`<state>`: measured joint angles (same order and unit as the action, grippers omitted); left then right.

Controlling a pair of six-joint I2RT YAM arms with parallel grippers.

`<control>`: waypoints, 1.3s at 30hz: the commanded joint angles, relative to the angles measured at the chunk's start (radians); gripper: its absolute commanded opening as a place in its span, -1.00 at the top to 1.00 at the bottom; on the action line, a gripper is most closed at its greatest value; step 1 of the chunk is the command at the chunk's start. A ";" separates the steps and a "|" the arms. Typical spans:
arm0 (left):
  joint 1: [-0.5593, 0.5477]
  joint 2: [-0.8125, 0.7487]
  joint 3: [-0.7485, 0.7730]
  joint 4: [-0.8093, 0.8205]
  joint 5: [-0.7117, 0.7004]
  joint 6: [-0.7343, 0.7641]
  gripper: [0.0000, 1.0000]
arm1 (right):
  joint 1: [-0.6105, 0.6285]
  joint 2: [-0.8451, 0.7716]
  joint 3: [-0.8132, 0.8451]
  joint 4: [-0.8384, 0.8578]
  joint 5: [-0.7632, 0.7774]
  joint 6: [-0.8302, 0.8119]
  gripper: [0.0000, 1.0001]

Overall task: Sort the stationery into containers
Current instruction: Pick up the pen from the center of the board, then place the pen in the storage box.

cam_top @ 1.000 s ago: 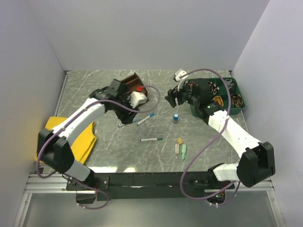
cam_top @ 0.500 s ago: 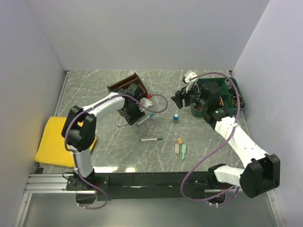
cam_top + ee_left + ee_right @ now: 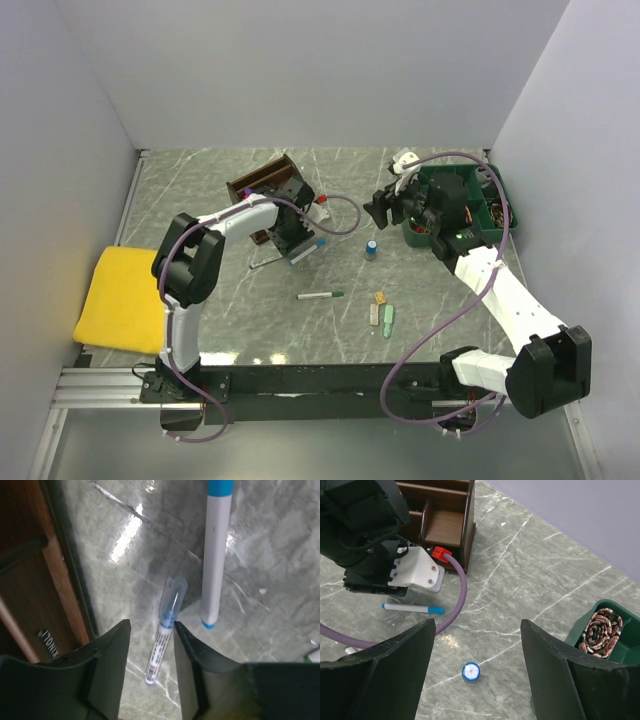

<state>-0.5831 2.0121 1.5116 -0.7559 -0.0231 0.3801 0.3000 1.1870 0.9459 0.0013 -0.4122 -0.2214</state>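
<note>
Black fingers of the left gripper (image 3: pixel 150 627) stand apart, gripping nothing. A clear-capped pen (image 3: pixel 163 630) lies on the marble table (image 3: pixel 270 580) in the gap between them, its long axis running straight ahead with the cap pointing away. Just right of it a white marker (image 3: pixel 216 560) lies nearly parallel, blue cap at the far end; the brown organiser (image 3: pixel 30 580) sits to the left. The right gripper (image 3: pixel 476 625) is spread wide and empty — the blue-capped cylinder (image 3: pixel 471 671) stands upright beneath it.

You worked at a grey-green marbled table (image 3: pixel 240 330) with white veins, closed in by plain pale lavender walls (image 3: pixel 300 70) on three sides; bright light glinted off its polished surface.
</note>
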 commanded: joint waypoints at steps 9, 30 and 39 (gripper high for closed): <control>-0.004 0.054 0.021 0.050 0.015 -0.046 0.33 | -0.032 -0.009 -0.012 0.032 -0.005 -0.001 -0.53; 0.153 -0.357 -0.045 0.362 0.376 -0.133 0.98 | -0.032 0.109 0.175 -0.078 -0.033 -0.015 -0.44; 0.270 -0.477 -0.353 0.906 0.499 -0.193 0.98 | -0.009 0.161 0.284 -0.173 0.003 -0.078 -0.42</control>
<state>-0.3389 1.5215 1.2354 -0.1093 0.3809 0.2153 0.2779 1.3369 1.1484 -0.1322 -0.4297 -0.2581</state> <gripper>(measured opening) 0.058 0.713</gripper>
